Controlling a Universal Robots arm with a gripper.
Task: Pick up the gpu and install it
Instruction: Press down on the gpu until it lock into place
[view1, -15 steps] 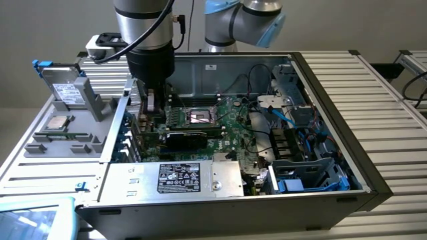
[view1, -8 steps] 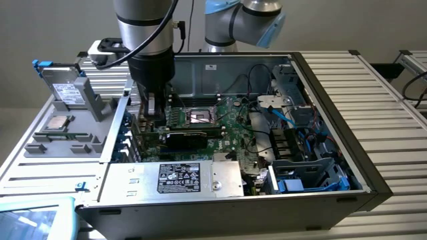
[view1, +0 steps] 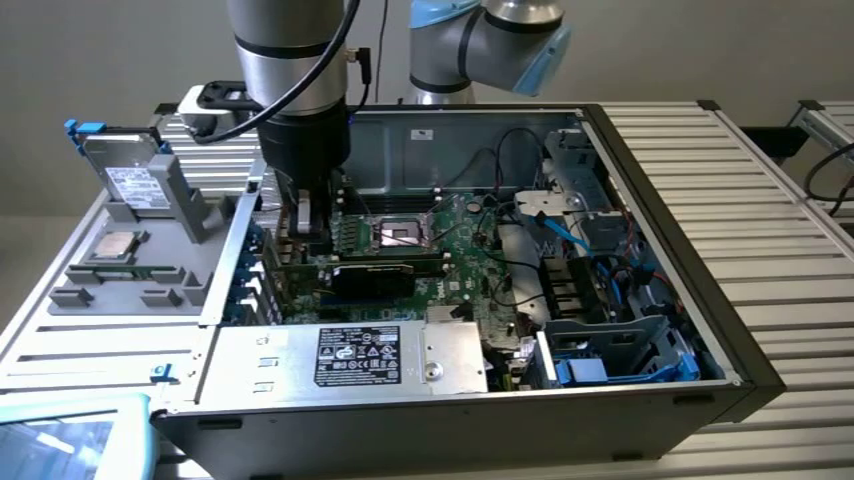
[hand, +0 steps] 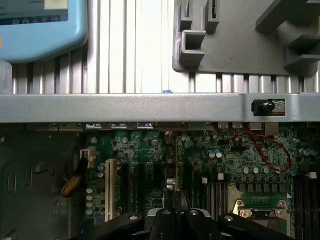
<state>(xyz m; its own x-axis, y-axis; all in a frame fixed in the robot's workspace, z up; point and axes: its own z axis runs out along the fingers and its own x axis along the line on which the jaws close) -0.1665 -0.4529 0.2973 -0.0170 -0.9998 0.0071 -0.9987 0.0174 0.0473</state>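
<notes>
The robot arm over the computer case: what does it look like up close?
The arm is a thick silver tube with a grey band, ending in a black cylinder. Its joints carry pale blue caps. A black cable loops down its side. The gripper is black, with round bolt heads on its linkage.

A plain grey wall (view1: 107, 50) stands behind the work area — bare and evenly lit, with no hard shadows. The bench (view1: 774, 200) is a ribbed aluminium surface of parallel slats, pale and slightly glossy under soft overhead light — it runs out toward the exterior view's right, where a second slatted section (view1: 830, 120) sits.
</notes>
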